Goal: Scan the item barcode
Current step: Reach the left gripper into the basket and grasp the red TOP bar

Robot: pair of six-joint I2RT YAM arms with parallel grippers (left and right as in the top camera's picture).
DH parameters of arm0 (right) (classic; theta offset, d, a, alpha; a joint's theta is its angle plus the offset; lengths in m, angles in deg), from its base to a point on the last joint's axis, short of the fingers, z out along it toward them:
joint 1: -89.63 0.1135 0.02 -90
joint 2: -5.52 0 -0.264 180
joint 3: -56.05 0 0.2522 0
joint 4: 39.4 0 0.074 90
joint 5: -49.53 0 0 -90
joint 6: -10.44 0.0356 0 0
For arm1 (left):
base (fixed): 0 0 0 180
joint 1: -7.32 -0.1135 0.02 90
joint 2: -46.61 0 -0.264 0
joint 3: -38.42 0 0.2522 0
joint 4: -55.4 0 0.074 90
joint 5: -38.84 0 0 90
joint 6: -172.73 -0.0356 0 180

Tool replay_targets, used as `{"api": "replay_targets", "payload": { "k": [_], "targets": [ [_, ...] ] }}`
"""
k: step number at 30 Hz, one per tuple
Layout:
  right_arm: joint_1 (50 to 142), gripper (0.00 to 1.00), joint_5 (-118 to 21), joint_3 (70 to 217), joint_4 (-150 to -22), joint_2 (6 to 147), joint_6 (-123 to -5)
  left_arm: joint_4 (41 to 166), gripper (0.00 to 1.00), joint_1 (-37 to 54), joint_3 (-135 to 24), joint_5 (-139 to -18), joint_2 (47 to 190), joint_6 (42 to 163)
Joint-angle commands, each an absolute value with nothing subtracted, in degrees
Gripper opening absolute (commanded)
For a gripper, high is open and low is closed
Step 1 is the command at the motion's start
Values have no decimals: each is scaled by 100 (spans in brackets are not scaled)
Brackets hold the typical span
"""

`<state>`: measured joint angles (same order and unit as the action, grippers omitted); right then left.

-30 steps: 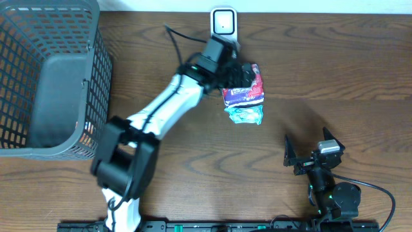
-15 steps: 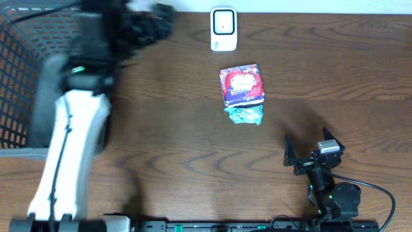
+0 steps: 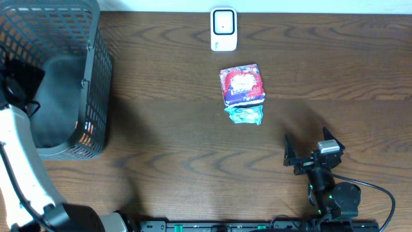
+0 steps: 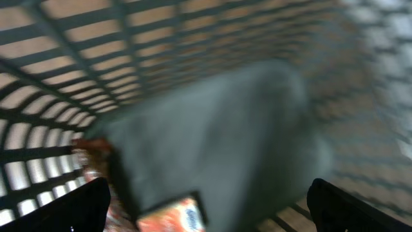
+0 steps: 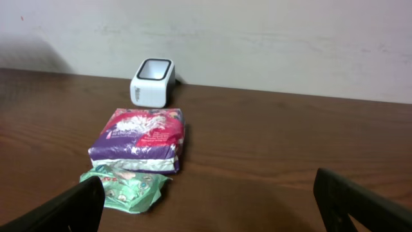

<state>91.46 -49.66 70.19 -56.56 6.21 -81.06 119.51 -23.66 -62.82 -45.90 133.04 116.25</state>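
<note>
Dark wood-grain counter [image 3: 161, 129], pale wall behind, and we spot the item: a red-and-purple foil packet [image 3: 243, 84] lying flat mid-counter, near the white barcode scanner [image 3: 223, 29], with a green packet [image 3: 244, 115] touching its near edge. We judge it light, soft and puffy, its glossy film likely slippery, so a gentle pinch across the narrow sides looks best. No barcode shows from here. Our left claw [image 4: 209, 203] hangs wide open and empty over the wire basket [image 3: 96, 84]; our right claw [image 3: 308, 153] sits spread wide, holding nothing, well apart from the packet.
</note>
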Motion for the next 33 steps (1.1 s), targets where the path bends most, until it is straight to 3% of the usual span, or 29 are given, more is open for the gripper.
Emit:
{"api": "replay_targets", "payload": {
  "k": [1,10,33],
  "targets": [
    [9117,99,-4962,7010,-5680,586,-8027,12296,98,-2464,-6245,-3779,13783,11995],
    [9117,99,-4959,7010,-5680,586,-8027,13192,98,-2464,-6096,-3781,14648,13208],
    [9117,99,-4962,7012,-5680,586,-8027,13033,98,-2467,-5991,-3775,16069,13092]
  ]
}}
